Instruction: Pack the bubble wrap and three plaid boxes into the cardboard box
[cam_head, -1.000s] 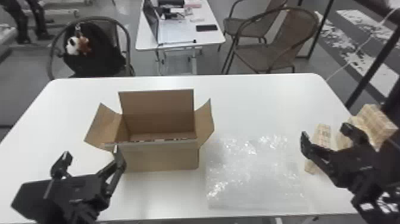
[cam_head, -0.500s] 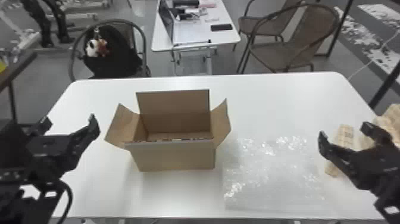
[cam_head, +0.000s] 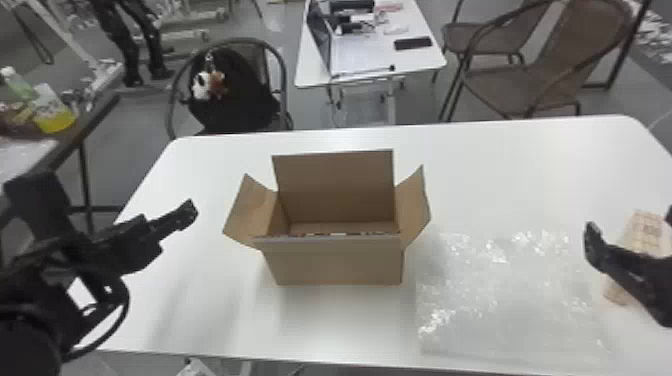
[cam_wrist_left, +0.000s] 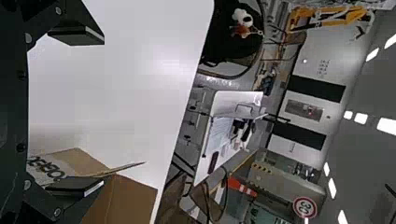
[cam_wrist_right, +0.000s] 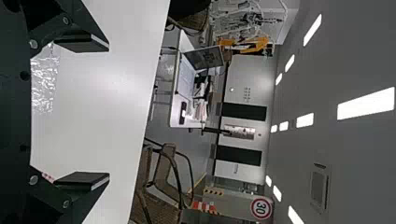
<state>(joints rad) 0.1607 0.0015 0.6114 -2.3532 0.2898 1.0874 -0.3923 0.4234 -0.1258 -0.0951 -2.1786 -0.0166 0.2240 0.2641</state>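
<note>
The cardboard box (cam_head: 332, 260) stands upright on the white table (cam_head: 510, 170), a little left of the middle, mouth up. Its far flap rises tall and its left and right flaps splay outward. I can't tell how much, if anything, is inside. To its right, toward the near edge, the bubble wrap (cam_head: 505, 300) lies flat, and beyond that, at the right, is a plaid box (cam_head: 647, 232), partly hidden by the robot's right gripper (cam_wrist_right: 108, 112). That gripper has its fingers spread wide with nothing between them. The left gripper (cam_wrist_left: 103, 111) hangs left of the cardboard box, its fingers well apart too, and empty.

Looks to me as if the packing is at an early stage, with a first pick to come. If it's the wrap, I'd pinch a gathered fold rather than one thin layer, lift it clear of the flaps, and press it down loosely as padding. For a plaid box, I'd square the fingers to its flat sides and squeeze gently; the left gripper could steady the left flap meanwhile. A side flap could catch whatever comes over it.

The cardboard is matt brown, stiff and straight-edged. The wrap is clear, crinkled and glinting, likely slippery and floppy. The plaid box is pale, checked and blocky.
</note>
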